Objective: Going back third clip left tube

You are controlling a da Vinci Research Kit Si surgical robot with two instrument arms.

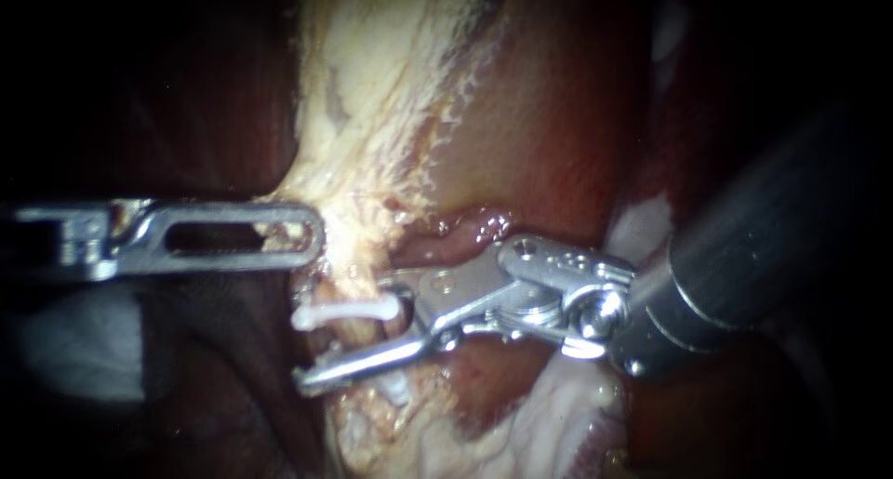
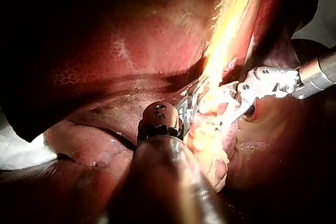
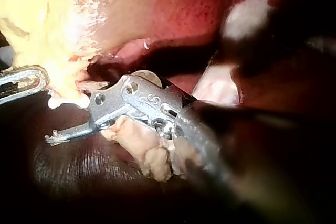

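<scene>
Two slender silver metal instruments: left instrument (image 1: 312,237) at nine o'clock, right instrument (image 1: 353,335) at four. Two small white plastic clips (image 1: 349,310) (image 1: 395,387) around seven.

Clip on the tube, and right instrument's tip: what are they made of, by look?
Clip: probably plastic; matte, opaque white, no glint. Right instrument tip: metal, bright polished silver, with sharp highlights and visible pivot pins. Its shaft looks darker and smoother, perhaps coated; can't tell.

Dark red liver (image 2: 105,56) lies beside a pale yellow band of fatty tissue (image 1: 381,79).
</scene>
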